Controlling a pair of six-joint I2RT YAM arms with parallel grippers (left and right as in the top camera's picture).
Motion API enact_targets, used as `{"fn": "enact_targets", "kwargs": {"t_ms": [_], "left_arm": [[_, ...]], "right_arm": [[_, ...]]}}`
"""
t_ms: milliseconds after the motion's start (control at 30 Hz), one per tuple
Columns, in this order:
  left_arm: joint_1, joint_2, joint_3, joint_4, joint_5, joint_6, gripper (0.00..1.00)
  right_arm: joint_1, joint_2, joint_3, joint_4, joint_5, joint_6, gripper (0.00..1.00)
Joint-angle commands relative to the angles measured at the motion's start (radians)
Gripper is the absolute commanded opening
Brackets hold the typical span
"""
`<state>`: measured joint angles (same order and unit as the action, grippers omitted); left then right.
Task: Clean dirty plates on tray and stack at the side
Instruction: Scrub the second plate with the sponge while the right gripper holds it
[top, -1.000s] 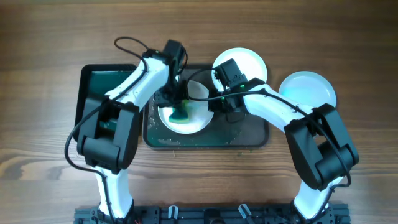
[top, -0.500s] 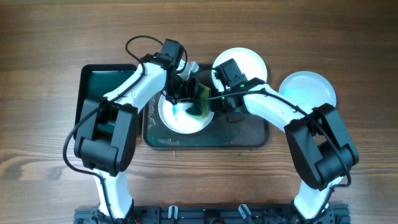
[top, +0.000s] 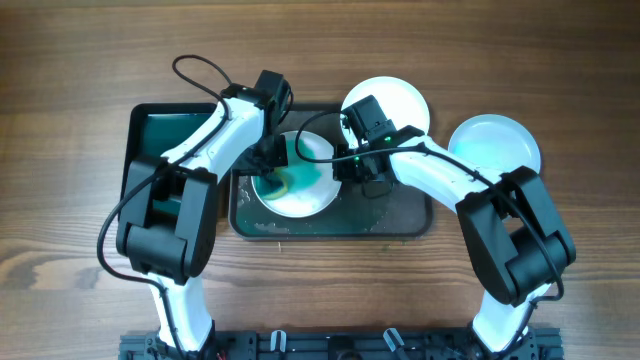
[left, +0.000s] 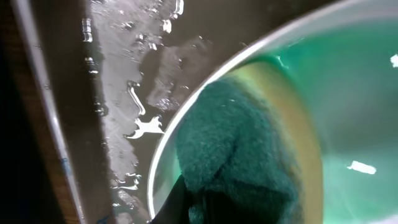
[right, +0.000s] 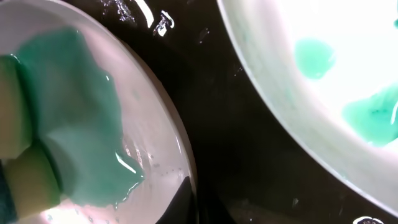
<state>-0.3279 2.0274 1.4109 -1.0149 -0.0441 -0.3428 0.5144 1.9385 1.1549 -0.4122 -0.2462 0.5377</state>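
The left claw (top: 271, 167), clamped on the sponge (left: 233, 155), has swept back from the right of the plate (top: 305, 200) to its left rim, in the tray (top: 400, 216). The right claw (top: 340, 166) appears to pinch the right rim. Teal film remains, so scrubbing goes on. A second plate (top: 395, 100) waits at the tray's far rim, and a third (top: 495, 145) sits on the worktop (top: 80, 60).

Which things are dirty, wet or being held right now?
tray: wet
middle plate: on tray, smeared teal
top plate: teal blotches
right plate: faint teal tint
sponge: gripped by left gripper, pressed on middle plate
right gripper: at middle plate's rim, grip unclear
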Motion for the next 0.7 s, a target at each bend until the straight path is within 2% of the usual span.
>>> {"fn": "enact_targets", "kwargs": {"t_ms": [0, 33, 100, 200, 333, 400, 467, 533, 567, 600, 667], "left_arm": [[0.016, 0.014, -0.022, -0.014, 0.397, 0.212, 0.04], [0.016, 0.014, -0.022, -0.013, 0.512, 0.269, 0.04], [0.016, 0.014, -0.022, 0.002, 0.642, 0.313, 0.04], [0.016, 0.014, -0.022, 0.050, 0.687, 0.304, 0.04], [0.016, 0.014, -0.022, 0.136, 0.662, 0.286, 0.04], [0.016, 0.015, -0.022, 0.187, 0.547, 0.219, 0.04], [0.016, 0.015, -0.023, 0.227, 0.348, 0.120, 0.04], [0.016, 0.015, -0.022, 0.243, 0.120, 0.020, 0.04], [0.016, 0.015, -0.023, 0.234, -0.058, -0.078, 0.04], [0.016, 0.015, -0.022, 0.220, -0.174, -0.138, 0.04], [0.016, 0.015, -0.023, 0.192, -0.246, -0.167, 0.04]], "right_arm": [[-0.008, 0.021, 0.018, -0.012, 0.019, 0.012, 0.04], [-0.008, 0.021, 0.018, -0.012, 0.019, 0.012, 0.04], [-0.008, 0.021, 0.018, -0.012, 0.009, 0.011, 0.04], [-0.008, 0.021, 0.018, -0.017, 0.008, 0.010, 0.04], [-0.008, 0.021, 0.018, -0.019, 0.008, 0.009, 0.04], [-0.008, 0.021, 0.018, -0.018, 0.008, 0.008, 0.04], [-0.008, 0.021, 0.018, -0.018, 0.008, 0.008, 0.04], [-0.008, 0.021, 0.018, -0.019, 0.008, 0.008, 0.04], [-0.008, 0.021, 0.018, -0.019, 0.008, 0.008, 0.04], [-0.008, 0.021, 0.018, -0.019, 0.008, 0.008, 0.04], [-0.008, 0.021, 0.018, -0.019, 0.008, 0.008, 0.04]]}}
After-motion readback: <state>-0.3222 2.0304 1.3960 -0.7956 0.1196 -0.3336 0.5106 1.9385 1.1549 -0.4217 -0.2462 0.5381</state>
